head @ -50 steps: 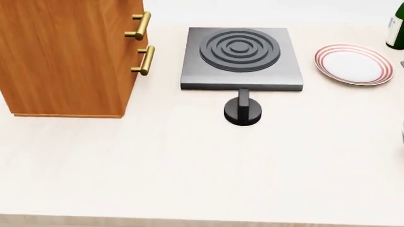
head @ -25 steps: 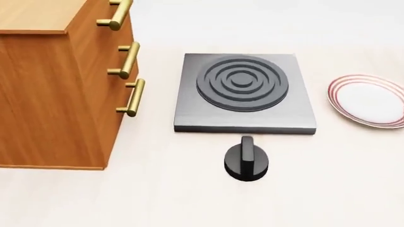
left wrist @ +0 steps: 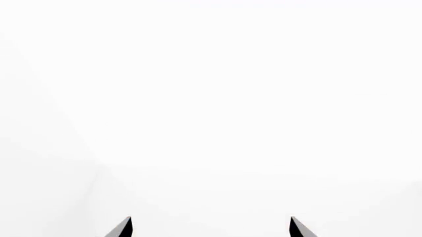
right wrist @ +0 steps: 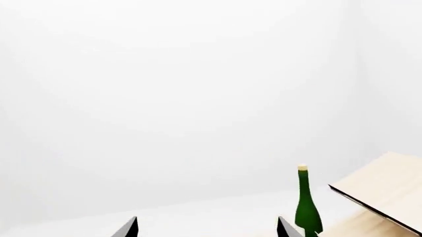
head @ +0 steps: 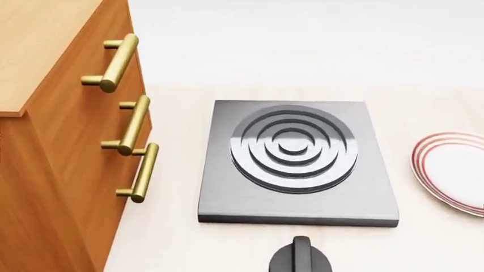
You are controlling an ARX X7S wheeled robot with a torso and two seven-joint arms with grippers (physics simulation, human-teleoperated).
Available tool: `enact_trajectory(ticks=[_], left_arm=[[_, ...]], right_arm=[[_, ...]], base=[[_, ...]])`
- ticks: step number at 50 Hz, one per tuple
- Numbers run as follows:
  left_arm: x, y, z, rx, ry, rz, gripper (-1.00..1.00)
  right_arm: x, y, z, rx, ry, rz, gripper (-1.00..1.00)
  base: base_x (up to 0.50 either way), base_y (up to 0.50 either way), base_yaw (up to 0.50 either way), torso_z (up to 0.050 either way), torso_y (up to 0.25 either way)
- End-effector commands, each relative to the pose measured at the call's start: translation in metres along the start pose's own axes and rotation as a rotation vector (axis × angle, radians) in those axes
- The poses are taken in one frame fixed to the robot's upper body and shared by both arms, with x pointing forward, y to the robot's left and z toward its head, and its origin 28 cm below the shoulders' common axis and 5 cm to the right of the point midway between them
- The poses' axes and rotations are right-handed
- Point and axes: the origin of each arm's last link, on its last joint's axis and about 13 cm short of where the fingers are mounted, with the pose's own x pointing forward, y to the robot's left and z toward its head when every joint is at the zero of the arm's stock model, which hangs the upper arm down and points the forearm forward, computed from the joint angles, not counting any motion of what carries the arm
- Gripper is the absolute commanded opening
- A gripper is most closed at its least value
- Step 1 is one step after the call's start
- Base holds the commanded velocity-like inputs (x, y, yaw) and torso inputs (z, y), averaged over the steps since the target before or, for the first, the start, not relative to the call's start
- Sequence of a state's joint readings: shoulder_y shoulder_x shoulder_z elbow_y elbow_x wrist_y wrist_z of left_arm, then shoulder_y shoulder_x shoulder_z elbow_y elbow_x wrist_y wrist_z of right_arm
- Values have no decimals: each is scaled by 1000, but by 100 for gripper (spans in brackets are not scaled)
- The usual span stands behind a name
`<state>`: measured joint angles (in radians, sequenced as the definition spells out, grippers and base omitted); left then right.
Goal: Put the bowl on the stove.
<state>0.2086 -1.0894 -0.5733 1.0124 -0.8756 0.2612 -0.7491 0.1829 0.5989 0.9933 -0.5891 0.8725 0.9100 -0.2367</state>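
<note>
The stove [head: 296,161], a flat dark grey square plate with a ringed round burner, lies in the middle of the head view on the pale counter. The bowl is out of view in every frame. Neither gripper shows in the head view. In the left wrist view my left gripper [left wrist: 209,228] faces blank white, its two tips wide apart with nothing between them. My right gripper [right wrist: 207,228] is likewise open and empty in the right wrist view.
A wooden cabinet [head: 53,170] with brass handles [head: 113,63] stands left of the stove. A black round knob [head: 301,259] sits in front of it. A white plate with red rings [head: 454,173] lies to the right. A green bottle [right wrist: 306,205] and a pale board edge [right wrist: 386,190] appear in the right wrist view.
The head view has moved closer and tilted: the stove, cabinet and plate have slid down the frame and grown larger, and the knob is now cut off at the lower edge.
</note>
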Motion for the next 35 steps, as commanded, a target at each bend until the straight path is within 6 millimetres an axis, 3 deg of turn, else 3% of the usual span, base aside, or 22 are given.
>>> enact_trajectory(ticks=[1, 16, 24, 35], left_arm=[[1, 3, 4, 7, -67, 8, 100], [1, 2, 4, 2, -65, 7, 100], [1, 2, 2, -4, -60, 3, 100], [0, 2, 1, -4, -56, 5, 100]], right_arm=[[-3, -4, -2, 8, -16, -27, 100], [2, -2, 0, 5, 1, 0, 100], [35, -4, 28, -46, 7, 43, 100], [56, -19, 62, -123, 194, 86, 100]], base=[[500, 0, 0, 0, 0], [500, 0, 0, 0, 0], [500, 0, 0, 0, 0], [0, 0, 0, 0, 0]])
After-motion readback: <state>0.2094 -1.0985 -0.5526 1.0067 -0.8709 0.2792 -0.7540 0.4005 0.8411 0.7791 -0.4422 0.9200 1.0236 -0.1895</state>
